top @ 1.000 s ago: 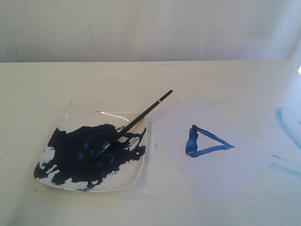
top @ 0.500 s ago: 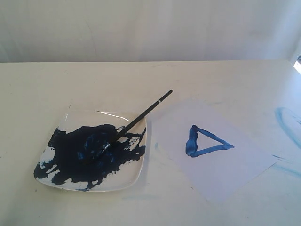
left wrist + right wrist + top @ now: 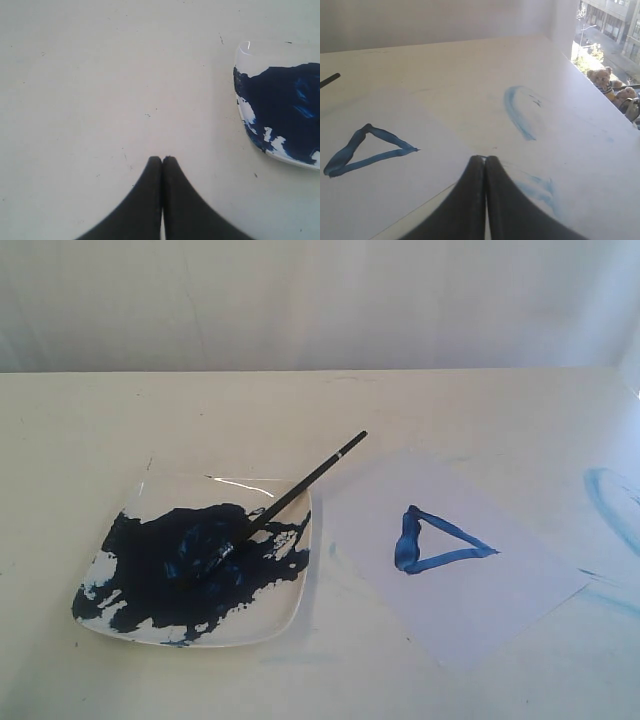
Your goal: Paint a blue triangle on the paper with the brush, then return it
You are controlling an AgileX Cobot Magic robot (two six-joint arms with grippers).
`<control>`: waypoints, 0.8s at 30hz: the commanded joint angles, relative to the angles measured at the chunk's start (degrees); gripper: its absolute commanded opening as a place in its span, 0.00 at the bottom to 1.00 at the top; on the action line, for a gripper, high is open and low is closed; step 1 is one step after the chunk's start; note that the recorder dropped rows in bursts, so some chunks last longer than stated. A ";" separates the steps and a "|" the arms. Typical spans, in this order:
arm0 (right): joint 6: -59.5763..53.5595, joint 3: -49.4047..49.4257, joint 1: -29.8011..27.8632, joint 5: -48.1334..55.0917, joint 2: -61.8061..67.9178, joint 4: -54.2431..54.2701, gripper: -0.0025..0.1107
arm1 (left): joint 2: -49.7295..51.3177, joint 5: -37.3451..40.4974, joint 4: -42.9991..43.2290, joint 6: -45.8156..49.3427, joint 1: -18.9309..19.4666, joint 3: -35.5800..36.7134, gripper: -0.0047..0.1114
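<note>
FYI brush (image 3: pixel 300 488) lies centre-left, bristles in wet paint on the plate (image 3: pixel 170 485), handle overhanging toward the paper (image 3: pixel 480 610). The blue triangle (image 3: pixel 407 540) looks done. Brush is probably light, stiff and thin: pinch mid-handle. Left fingers (image 3: pixel 152 175) and right fingers (image 3: pixel 495 175) pressed together, empty.

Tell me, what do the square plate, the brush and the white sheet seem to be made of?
The plate looks like glazed ceramic, possibly glossy plastic: white, with a bright glint along its rim. The brush has a thin black handle, wood or plastic, and a silver band that looks like metal. The paper looks like ordinary matte paper: thin, flat, no shine.
</note>
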 commanded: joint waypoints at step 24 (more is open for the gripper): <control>0.37 0.14 0.86 -0.25 -0.39 0.00 0.02 | -0.27 0.03 -0.08 0.03 0.21 0.20 0.04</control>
